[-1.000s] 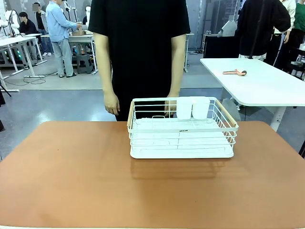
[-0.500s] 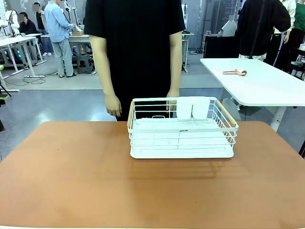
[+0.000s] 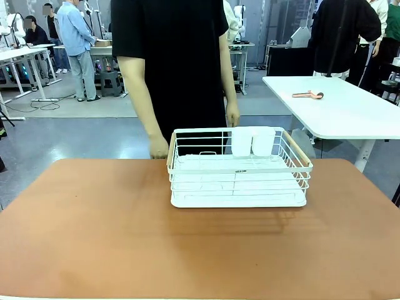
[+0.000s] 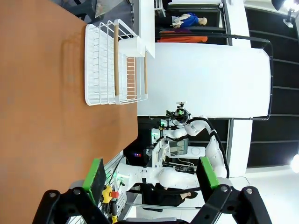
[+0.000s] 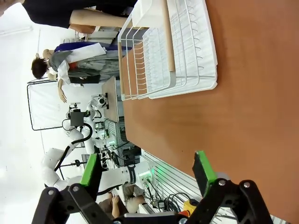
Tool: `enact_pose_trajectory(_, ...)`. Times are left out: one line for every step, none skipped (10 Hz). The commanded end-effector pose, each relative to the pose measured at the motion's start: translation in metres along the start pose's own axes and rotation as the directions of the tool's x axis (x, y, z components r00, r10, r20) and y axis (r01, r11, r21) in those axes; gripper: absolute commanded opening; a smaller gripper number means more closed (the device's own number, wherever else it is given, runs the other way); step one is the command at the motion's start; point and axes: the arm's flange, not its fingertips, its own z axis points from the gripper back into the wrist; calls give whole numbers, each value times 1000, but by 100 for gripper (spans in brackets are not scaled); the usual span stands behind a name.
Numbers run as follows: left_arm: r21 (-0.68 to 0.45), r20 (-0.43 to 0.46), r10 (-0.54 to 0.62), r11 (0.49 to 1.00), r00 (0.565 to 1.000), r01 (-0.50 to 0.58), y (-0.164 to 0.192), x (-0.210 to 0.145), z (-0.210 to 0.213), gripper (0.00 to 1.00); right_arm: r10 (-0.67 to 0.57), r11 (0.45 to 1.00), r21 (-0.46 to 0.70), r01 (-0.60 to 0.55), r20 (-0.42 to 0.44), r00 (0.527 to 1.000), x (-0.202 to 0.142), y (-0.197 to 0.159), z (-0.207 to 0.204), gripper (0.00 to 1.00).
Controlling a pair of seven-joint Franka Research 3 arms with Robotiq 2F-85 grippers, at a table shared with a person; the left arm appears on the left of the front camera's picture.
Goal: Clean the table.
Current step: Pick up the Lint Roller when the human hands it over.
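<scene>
- The table (image 3: 94,237) lies in front of both arms; one white dish rack (image 3: 237,201) stands on it, toward 12 o'clock from centre.
- Cleaning looks nearly done to me: only the rack seems left to remove.
- Count: one rack, two white cups (image 3: 241,141) at its 1 o'clock corner, and two person's hands (image 3: 159,148) at its far side.
- The left gripper (image 4: 152,173) and right gripper (image 5: 145,168) are both spread wide, holding nothing.

Person (image 3: 175,62) has shifted toward picture left. Their right hand (image 3: 159,147) dropped and moved in, now just beside the dish rack's (image 3: 237,187) far left corner. Their left hand (image 3: 232,116) lifted from behind the rack's back rim to above it.
</scene>
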Motion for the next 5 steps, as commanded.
enact_pose_trajectory(-20, -3, -9, 1000, 1000, 9, -2, -1, 1, 100, 18, 1000, 15, -18, 1, 1000, -1, 5, 1, 100)
enact_pose_trajectory(-20, -3, -9, 1000, 1000, 9, -2, -1, 1, 100, 18, 1000, 15, -18, 1, 1000, -1, 5, 1, 100)
enact_pose_trajectory(-20, -3, -9, 1000, 1000, 9, -2, -1, 1, 100, 18, 1000, 15, -18, 1, 1000, -1, 5, 1, 100)
enact_pose_trajectory(-20, -3, -9, 1000, 1000, 9, -2, -1, 1, 100, 18, 1000, 15, -18, 1, 1000, -1, 5, 1, 100)
enact_pose_trajectory(-20, -3, -9, 1000, 1000, 9, -2, -1, 1, 100, 18, 1000, 15, -18, 1, 1000, -1, 5, 1, 100)
